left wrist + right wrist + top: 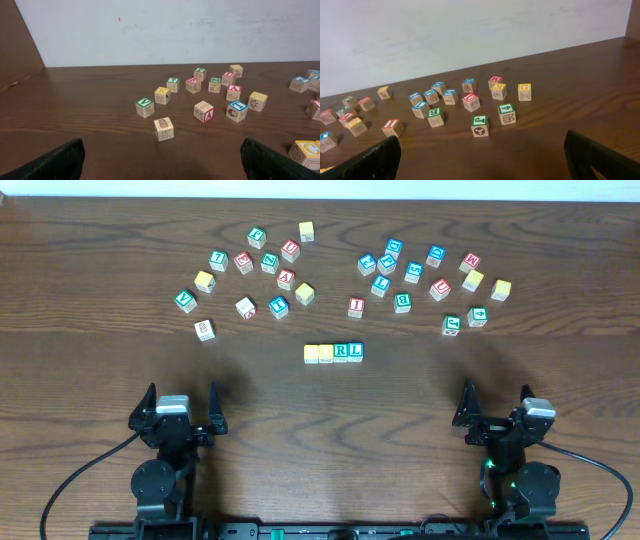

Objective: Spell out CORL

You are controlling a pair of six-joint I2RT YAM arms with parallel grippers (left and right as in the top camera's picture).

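- Overhead: CORL row (334,352) sits on the table (320,470), four cubes touching side by side. They are the left-end yellow cube (311,353), second yellow cube (326,353), green R cube (342,352) and blue L cube (356,351). The letters on the yellow tops can't be read.
- Overhead: left gripper (183,393) is on the near side of the row, off to its left and well apart. Fingers are spread, nothing between them.
- Overhead: right gripper (497,394) is on the near side of the row, off to its right and well apart. It is also released and empty.
- Overhead: left cluster (286,278) lies beyond the row to its left, right cluster (380,284) beyond it to its right. Red I cube (356,306) is near the row's right end, on the far side.
- Left wrist: both finger tips sit in the bottom corners, wide apart, bare table between. A yellow-topped cube (305,150) is cut off by the right edge, likely the row's left end. Loose cubes lie farther out, a plain-topped cube (163,128) nearest.
- Right wrist: finger tips are in the bottom corners, apart, gripping nothing. Loose cubes lie ahead, green J cube (480,125) nearest.
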